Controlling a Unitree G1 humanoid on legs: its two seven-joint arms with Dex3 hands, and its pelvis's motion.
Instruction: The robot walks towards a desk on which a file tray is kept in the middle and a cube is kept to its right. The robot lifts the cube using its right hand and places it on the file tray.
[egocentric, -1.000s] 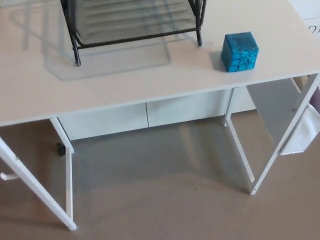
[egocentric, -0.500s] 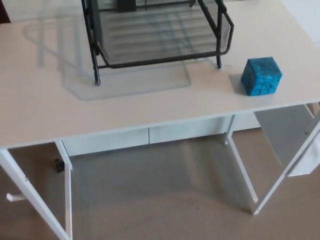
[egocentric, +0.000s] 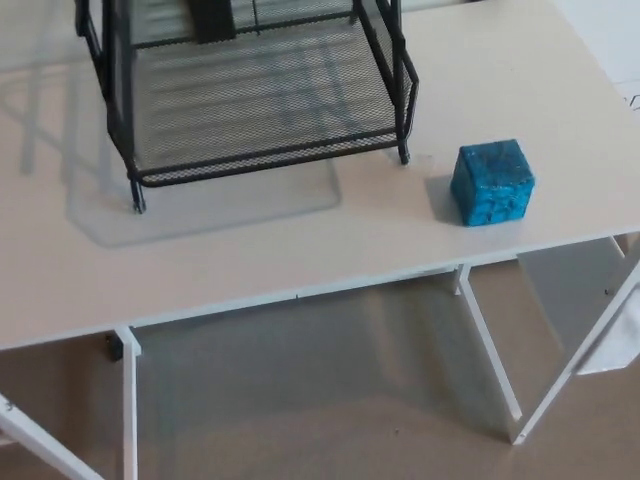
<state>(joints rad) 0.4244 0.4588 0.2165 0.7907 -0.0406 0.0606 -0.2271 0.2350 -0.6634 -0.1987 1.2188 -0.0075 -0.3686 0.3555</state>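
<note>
A bright blue cube (egocentric: 491, 183) with a mottled surface rests on the white desk (egocentric: 300, 250), near its front right edge. To its left stands a black wire-mesh file tray (egocentric: 260, 100) on short legs, its lower shelf bare. The tray's top runs out of the picture. A small gap of desk separates the cube from the tray's front right leg (egocentric: 403, 152). Neither of my hands shows in the head view.
Under the desk run white legs and a slanted brace (egocentric: 490, 345) over a brown carpet (egocentric: 320, 400). A white panel (egocentric: 590, 300) hangs below the desk's right end. A small dark object (egocentric: 115, 346) lies on the floor at the left.
The whole picture has shifted: the camera has come closer and looks further down onto the desk. Tray and cube show larger and lower in the frame. Nothing on the desk has moved.
</note>
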